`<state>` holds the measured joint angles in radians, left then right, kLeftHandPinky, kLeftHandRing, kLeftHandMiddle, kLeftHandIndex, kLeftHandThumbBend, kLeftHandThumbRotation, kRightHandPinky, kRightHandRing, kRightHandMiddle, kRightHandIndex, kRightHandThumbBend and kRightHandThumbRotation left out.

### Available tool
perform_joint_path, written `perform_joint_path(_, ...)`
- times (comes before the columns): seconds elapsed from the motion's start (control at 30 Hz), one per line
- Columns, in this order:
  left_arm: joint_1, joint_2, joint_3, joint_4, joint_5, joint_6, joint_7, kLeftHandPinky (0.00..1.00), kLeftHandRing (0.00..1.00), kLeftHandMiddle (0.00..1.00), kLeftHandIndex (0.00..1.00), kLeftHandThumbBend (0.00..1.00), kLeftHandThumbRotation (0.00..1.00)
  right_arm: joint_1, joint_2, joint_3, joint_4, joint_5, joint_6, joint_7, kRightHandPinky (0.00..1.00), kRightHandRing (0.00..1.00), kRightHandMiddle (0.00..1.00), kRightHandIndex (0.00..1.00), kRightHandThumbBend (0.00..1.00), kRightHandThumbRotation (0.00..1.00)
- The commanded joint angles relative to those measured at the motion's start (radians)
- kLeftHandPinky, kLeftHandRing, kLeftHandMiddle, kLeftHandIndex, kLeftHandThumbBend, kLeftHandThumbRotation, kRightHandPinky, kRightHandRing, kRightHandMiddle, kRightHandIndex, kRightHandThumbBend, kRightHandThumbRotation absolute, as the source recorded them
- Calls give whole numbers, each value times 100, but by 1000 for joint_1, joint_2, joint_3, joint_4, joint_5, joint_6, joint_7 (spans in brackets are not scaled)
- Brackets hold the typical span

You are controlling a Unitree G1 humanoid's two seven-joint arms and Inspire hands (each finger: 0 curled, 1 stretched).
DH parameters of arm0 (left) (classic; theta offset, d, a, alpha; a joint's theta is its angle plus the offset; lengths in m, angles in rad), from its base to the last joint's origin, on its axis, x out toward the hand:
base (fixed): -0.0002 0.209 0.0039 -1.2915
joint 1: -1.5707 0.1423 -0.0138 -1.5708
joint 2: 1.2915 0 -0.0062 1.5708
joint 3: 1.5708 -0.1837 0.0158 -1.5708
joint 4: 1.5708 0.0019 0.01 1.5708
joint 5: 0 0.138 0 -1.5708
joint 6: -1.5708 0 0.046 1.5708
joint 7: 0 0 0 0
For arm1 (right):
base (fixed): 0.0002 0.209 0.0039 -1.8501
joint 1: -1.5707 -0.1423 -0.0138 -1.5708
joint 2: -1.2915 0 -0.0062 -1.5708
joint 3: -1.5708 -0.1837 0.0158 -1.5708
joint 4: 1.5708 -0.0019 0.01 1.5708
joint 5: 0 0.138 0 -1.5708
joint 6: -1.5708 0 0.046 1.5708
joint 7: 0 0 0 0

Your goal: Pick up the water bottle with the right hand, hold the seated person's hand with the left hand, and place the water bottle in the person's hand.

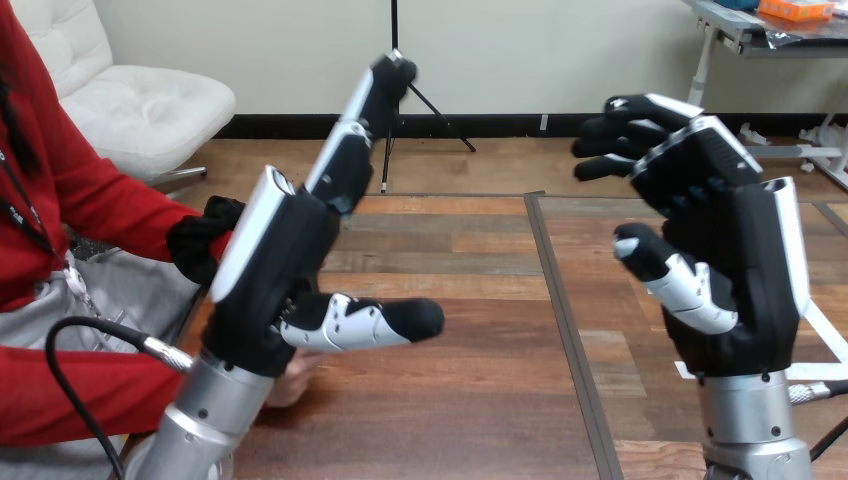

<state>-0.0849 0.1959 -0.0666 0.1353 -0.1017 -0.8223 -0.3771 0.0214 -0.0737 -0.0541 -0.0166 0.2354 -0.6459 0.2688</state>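
I have both arms raised over the wooden table (470, 380). My left hand (270, 270) stands at the view's left, released: its fingers (345, 160) stretch straight up and away, and the thumb (385, 320) points out to the right over the boards, with nothing in its grasp. Low behind that wrist I can see part of the person's hand (296, 378) resting on the table near its left side. It lies just beside my forearm, and I cannot tell whether the two touch.

My right hand (735, 270) stands upright at the view's right, well apart from the left. Its fingers (615, 135) are bent loosely forward at the top, not clenched, the thumb juts left, and it grips nothing.

Between my hands the tabletop is open wood. A dark seam (560, 310) runs from the far edge (450, 196) towards me, nearer my right hand.
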Motion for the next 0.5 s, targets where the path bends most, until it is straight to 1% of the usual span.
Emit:
perform_joint_path(0.0, -8, -3, -9, 17, 6, 5, -1, 100, 100, 100, 100, 100, 68, -13, 1, -17, 10, -1, -3, -9, 60, 67, 67, 69, 100, 50)
perform_joint_path(0.27, 4, -7, -10, 31, 16, -4, 0, 100, 100, 100, 100, 100, 70, -6, -9, -41, 22, -49, -24, -36, 61, 68, 68, 70, 100, 53)
perform_joint_path(0.47, 11, -10, -10, 42, 33, -14, 4, 100, 100, 100, 100, 100, 72, -4, -11, -59, 24, -72, -39, -55, 61, 69, 68, 70, 100, 54)
